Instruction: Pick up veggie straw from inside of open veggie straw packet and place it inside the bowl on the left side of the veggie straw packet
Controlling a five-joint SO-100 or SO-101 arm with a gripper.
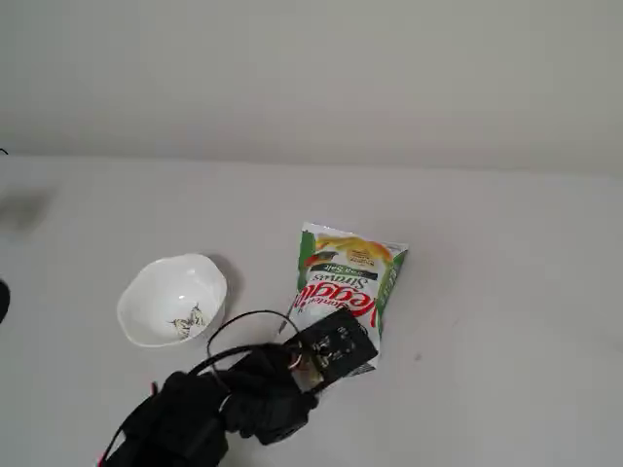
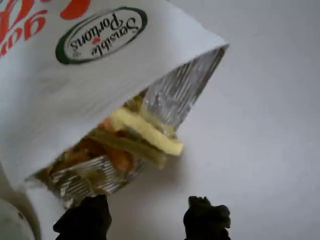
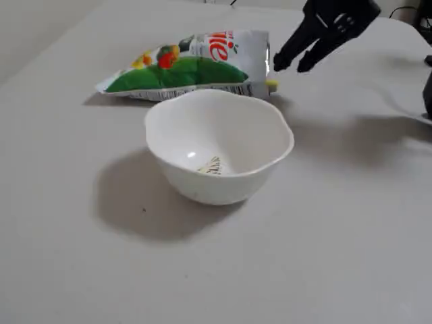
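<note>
Black gripper (image 2: 145,220) hung spread and empty before the veggie straw packet's (image 2: 75,70) mouth, lined up for the protruding veggie straw (image 2: 147,131).

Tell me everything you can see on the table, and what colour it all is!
Glossy white snack bag with red lettering and green edges: one, lying flat on the table, open silvery mouth towards the arm.
Thin pale-yellow veggie straw: one, sticking out of the bag's mouth in the wrist view.
Green straw: one, just under the yellow one.
Orange pieces: a few, deeper inside; number unclear.
Small white glossy bowl with a wavy rim: one, empty, dark mark inside, left of the bag in a fixed view.
Plain white table: one, under everything.
Black robot arm: one, its black fingers open, just short of the bag's mouth.
</note>
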